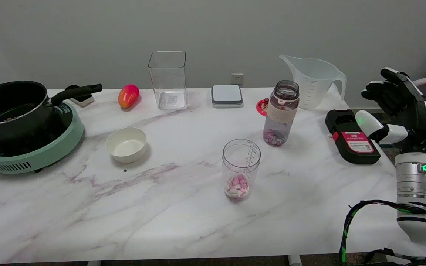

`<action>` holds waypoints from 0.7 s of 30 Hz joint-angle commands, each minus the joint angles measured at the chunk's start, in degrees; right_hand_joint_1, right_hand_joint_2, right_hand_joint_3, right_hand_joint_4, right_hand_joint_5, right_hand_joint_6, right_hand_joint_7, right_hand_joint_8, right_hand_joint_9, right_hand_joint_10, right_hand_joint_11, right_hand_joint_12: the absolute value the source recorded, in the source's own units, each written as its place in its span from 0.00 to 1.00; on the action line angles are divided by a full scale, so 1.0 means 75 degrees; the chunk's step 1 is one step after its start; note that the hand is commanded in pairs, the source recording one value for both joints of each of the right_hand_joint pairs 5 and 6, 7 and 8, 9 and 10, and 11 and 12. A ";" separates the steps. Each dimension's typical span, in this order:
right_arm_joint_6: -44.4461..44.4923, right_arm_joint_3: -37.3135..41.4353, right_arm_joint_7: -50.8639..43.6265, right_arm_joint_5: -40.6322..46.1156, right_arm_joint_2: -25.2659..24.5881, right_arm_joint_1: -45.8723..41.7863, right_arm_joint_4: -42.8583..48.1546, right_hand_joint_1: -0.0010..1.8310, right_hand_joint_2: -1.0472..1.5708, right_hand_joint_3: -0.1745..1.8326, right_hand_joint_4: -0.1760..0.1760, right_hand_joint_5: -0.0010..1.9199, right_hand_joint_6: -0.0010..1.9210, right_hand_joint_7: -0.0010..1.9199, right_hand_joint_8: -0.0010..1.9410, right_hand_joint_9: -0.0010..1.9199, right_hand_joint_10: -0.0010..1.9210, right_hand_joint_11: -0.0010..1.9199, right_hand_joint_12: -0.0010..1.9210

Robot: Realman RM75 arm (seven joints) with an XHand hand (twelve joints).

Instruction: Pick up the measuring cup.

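A clear cylindrical measuring cup [241, 162] with printed marks stands upright at the table's middle, pink and white pieces in its bottom. A large translucent measuring jug [313, 82] with a handle and spout stands at the back right. My right hand [401, 111] hovers off the table's right edge, to the right of both and well apart from them. Its fingers are spread and hold nothing. The white forearm [416, 184] rises from the lower right corner.
A bottle [281, 112] with pink pieces stands between cup and jug. A black-and-red device [351, 140] lies by my hand. Further left: a white bowl [126, 144], a tall clear container [168, 79], a scale [227, 95], a mango [128, 95], a pot [11, 109] on a green cooker [39, 155].
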 commanded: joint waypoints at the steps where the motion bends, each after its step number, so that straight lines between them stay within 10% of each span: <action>1: -0.0460 -0.0445 0.0207 -0.0029 0.0312 0.0651 -0.0855 0.68 0.34 0.64 0.50 0.28 0.28 0.38 0.37 0.34 0.34 0.37 0.37; 4: -0.0560 -0.0207 -0.2328 -0.0804 0.0342 0.0560 -0.0865 0.70 0.49 0.46 0.50 0.36 0.36 0.53 0.53 0.53 0.53 0.48 0.48; 8: -0.0291 0.0359 -0.6814 -0.1553 0.0155 0.0136 -0.1144 0.71 0.42 0.49 0.50 0.37 0.37 0.57 0.57 0.59 0.59 0.57 0.57; 12: -0.0309 0.0889 -0.6920 -0.1928 0.0114 -0.0227 -0.1436 0.72 0.26 0.67 0.50 0.33 0.33 0.52 0.51 0.38 0.38 0.34 0.34; 21: -0.0764 0.1202 -0.7094 -0.1886 0.0143 -0.0529 -0.1228 0.75 0.25 0.66 0.50 0.29 0.29 0.41 0.40 0.29 0.29 0.30 0.30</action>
